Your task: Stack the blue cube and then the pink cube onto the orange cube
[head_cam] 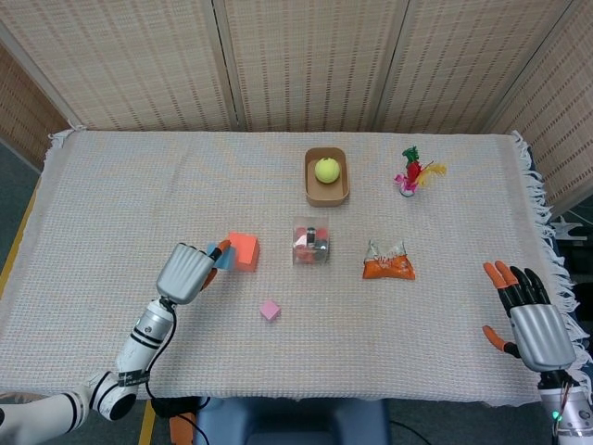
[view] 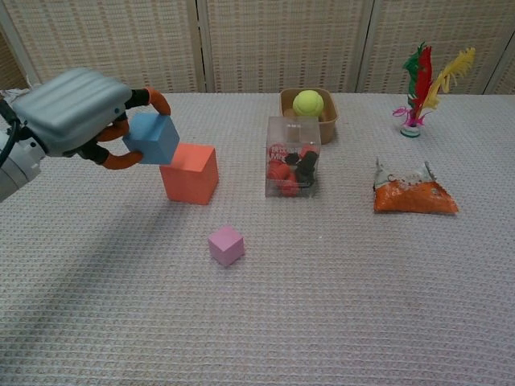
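Blue cube (view: pixel 153 137) tilted, raised beside orange cube (view: pixel 190 173), small pink cube (view: pixel 226 244) on cloth nearby
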{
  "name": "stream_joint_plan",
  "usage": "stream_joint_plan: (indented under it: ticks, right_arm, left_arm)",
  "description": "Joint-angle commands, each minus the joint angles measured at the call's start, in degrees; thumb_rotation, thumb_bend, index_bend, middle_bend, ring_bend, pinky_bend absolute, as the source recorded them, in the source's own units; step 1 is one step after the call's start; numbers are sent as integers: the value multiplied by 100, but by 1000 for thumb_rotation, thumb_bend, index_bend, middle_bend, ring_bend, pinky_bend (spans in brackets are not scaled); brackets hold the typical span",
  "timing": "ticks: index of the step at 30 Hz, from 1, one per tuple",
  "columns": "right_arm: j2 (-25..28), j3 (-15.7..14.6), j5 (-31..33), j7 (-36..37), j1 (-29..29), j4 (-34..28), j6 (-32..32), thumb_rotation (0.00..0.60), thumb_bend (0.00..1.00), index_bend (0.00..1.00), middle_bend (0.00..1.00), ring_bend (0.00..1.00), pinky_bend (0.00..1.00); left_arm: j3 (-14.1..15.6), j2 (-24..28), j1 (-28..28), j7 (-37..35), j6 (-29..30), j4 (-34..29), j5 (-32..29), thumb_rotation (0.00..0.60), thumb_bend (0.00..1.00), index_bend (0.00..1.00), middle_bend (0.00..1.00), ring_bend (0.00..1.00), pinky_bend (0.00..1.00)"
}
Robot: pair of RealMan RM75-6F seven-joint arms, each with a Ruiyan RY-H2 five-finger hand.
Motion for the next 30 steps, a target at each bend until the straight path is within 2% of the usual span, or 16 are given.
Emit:
stream_joint_plan:
  ticks: [1,6,15,30]
  right_arm:
    - [-1,1,2,-2,2,0,-3,600,139,0,0,0,0]
    - [23,25,33,43,-7,-11,18,600,140,0,0,0,0]
    - [107,18,54,167,-9,-31,-12,600,139,0,0,0,0]
    - [196,-10,36,273,-17,-80,-38,600,140,0,0,0,0]
  left_arm:
    - [-61,-21,-133,-134,-128,104,18,600,330,583,1000,1000,1000]
    - [-217,-214,-506,-372,-403,519,18,600,331,584,1000,1000,1000]
    - [-193,-536,-821,-467,-607,1190,-9,600,330,581,1000,1000,1000]
    - [-62,-615,-928,-350,-642,1361,-79,600,330,564,1000,1000,1000]
